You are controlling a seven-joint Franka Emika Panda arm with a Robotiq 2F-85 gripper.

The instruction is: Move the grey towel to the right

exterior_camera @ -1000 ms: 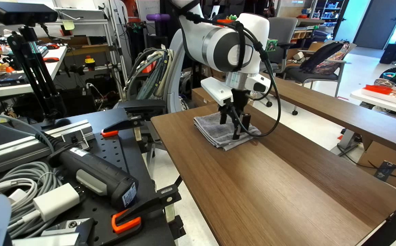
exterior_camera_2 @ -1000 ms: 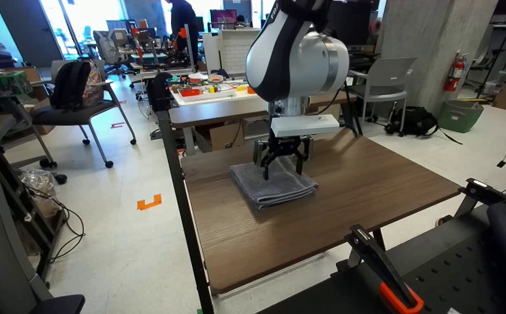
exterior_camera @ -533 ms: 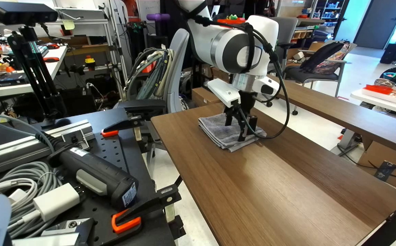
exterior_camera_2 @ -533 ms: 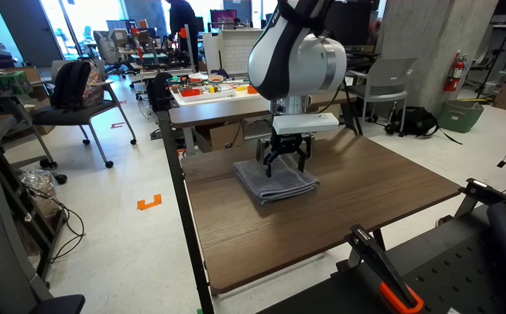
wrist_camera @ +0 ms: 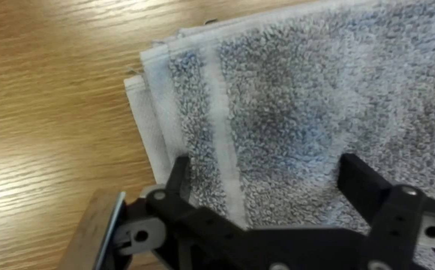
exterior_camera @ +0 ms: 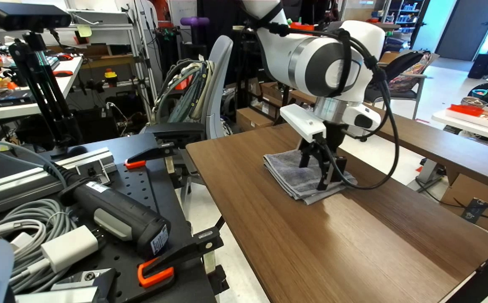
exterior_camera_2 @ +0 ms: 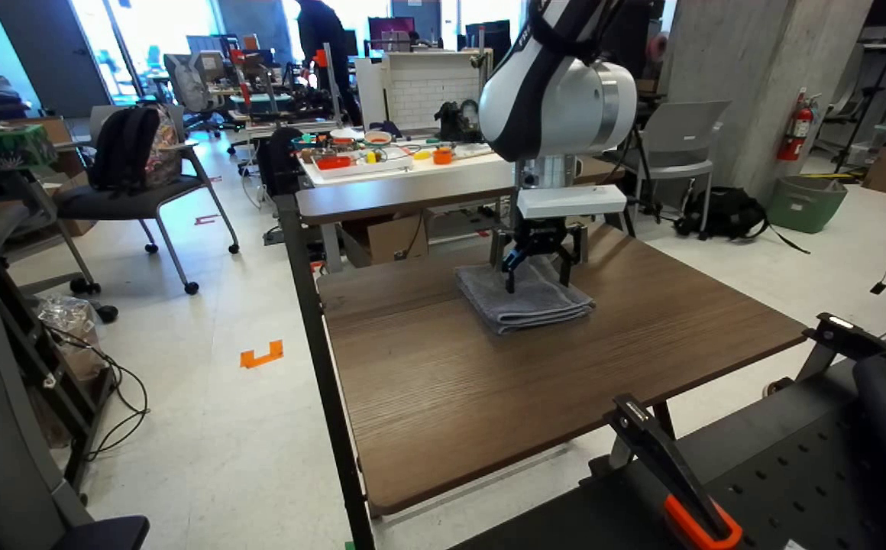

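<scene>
The grey towel (exterior_camera: 286, 172) lies flat and folded on the brown table, and it also shows in an exterior view (exterior_camera_2: 538, 309) and in the wrist view (wrist_camera: 296, 93). My gripper (exterior_camera: 312, 176) points straight down over it. It shows too in an exterior view (exterior_camera_2: 538, 287) and in the wrist view (wrist_camera: 264, 161). The fingers are wide apart, with both tips at the towel's top surface and seemingly pressed on it. One tip is near the striped, layered edge; the other is further in on the cloth. No fold is pinched between them.
The brown table (exterior_camera: 294, 252) extends past the towel in both exterior views. A black workbench (exterior_camera: 134, 193) with clamps, cables and a handheld tool stands beside it. Another long table (exterior_camera: 437, 143) runs along the far side. A grey chair (exterior_camera: 216, 88) stands near the table's end.
The gripper and the towel have moved together across the table, rightward in both exterior views, toward the camera in one and away from it in the other. The fingers have stayed apart.
</scene>
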